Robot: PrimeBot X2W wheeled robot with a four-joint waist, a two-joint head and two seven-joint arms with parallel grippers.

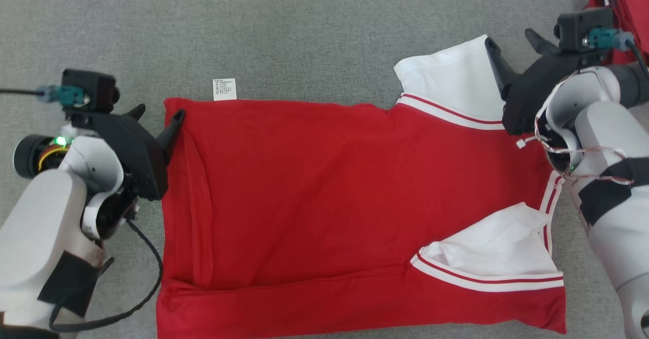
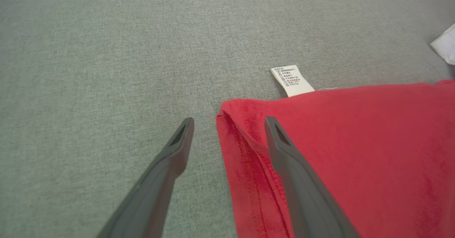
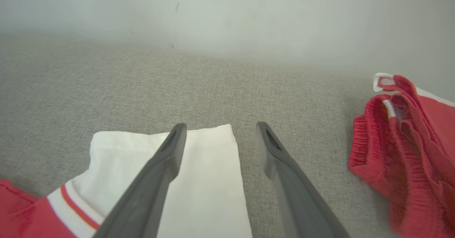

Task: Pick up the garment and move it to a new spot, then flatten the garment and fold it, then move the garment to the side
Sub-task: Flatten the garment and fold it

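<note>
Lying spread across a table [image 1: 304, 25] covered in grey woven cloth, the red garment [image 1: 324, 192] takes up the middle and near part of the head view, its hem end toward the robot's left and its shoulders toward the right. Behind the table, in the right wrist view, stands a plain pale wall [image 3: 227, 14] with a few faint dark marks. A small white care label [image 1: 224, 89] pokes out from the garment's far edge near the hem corner and lies flat on the grey cloth; it carries several short lines of dark print, too small to read. The left hand [image 1: 158, 112] is at that hem corner with its two dark fingers spread wide and nothing between them, one finger over the red fabric and the other over bare table. The right hand [image 1: 509, 37] is likewise wide open and holding nothing, one finger above the far white sleeve [image 1: 451, 80] with its red-and-white striped trim, the other over the grey cloth beside it. Whether either hand touches the fabric cannot be told. A heap of red clothing [image 1: 621, 4] with white edging sits at the far right corner, apart from the garment.
</note>
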